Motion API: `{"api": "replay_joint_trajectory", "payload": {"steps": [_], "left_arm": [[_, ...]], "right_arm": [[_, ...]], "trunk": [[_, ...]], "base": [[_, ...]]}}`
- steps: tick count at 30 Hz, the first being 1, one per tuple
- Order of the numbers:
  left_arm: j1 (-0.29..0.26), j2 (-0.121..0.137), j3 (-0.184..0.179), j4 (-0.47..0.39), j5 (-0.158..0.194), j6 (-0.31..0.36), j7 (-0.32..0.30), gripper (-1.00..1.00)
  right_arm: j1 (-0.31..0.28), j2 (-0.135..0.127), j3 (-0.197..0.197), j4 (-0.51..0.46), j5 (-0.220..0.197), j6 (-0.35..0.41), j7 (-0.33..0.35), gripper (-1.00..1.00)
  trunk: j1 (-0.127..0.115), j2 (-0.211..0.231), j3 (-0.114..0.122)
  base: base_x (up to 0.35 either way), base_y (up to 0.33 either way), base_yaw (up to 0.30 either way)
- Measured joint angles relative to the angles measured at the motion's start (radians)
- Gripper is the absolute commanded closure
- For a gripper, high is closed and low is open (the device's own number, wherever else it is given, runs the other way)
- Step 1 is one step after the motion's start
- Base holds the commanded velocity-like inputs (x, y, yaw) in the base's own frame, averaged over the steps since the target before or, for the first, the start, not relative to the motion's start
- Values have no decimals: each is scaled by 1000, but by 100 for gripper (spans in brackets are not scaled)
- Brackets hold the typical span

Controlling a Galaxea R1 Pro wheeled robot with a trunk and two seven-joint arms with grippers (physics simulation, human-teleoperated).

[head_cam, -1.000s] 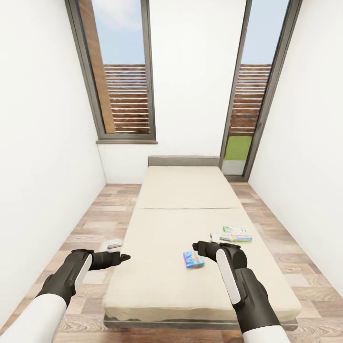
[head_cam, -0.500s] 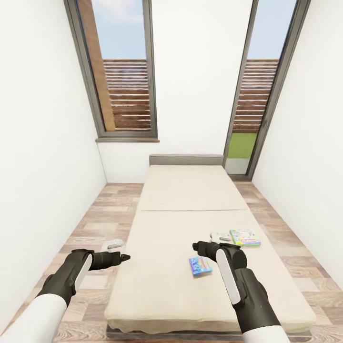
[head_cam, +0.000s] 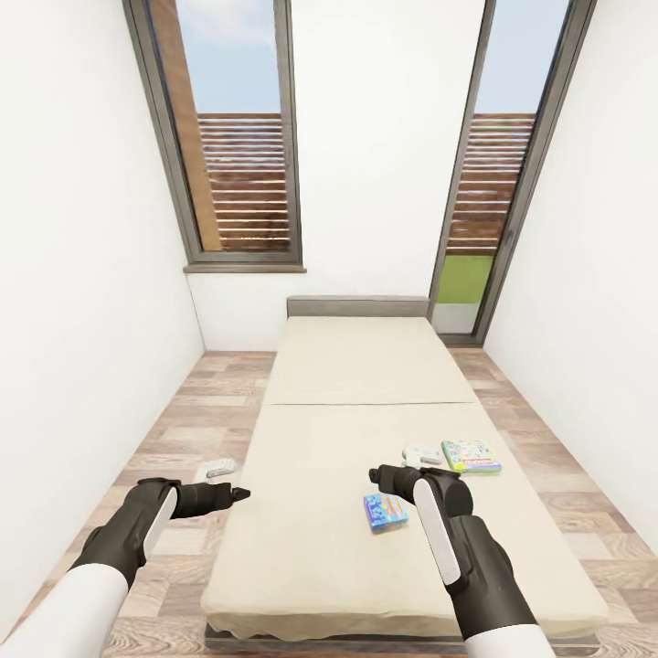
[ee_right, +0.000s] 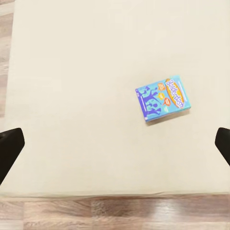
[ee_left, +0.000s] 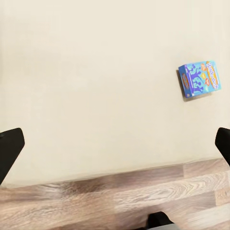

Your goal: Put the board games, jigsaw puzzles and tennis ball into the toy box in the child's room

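Observation:
The bed (head_cam: 356,384) with its beige mattress lies straight ahead. Two board games rest on its near right part. The blue one (head_cam: 385,511) (ee_left: 199,79) (ee_right: 162,98) is just left of my right forearm, and the green and white one (head_cam: 472,456) is farther right. My right gripper (head_cam: 422,452) (ee_right: 115,143) hovers open and empty above the mattress by the blue one. My left gripper (head_cam: 217,469) (ee_left: 115,146) hangs open and empty over the bed's left edge. The table, toy box, jigsaw puzzles and tennis ball are out of view.
White walls close in on both sides of the bed, with strips of wooden floor (head_cam: 174,429) between. A window (head_cam: 238,137) and a glass door (head_cam: 475,183) stand in the far wall behind the grey headboard (head_cam: 356,305).
The whole view has shifted a little, so the bed and games sit slightly farther right and lower than a second ago. Both arms hold the same pose.

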Motion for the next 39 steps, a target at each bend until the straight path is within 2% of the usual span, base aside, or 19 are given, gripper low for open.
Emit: {"api": "replay_joint_trajectory", "payload": {"steps": [9, 39], "left_arm": [[0, 0, 0, 0, 0, 0, 0, -100], [0, -2, 0, 0, 0, -1, 1, -100]], "right_arm": [[0, 0, 0, 1, 0, 0, 0, -100], [0, 0, 1, 1, 0, 0, 1, -100]], "trunk": [[0, 0, 0], [0, 0, 0]], "base": [[26, 0, 0], [184, -30, 0]]}}
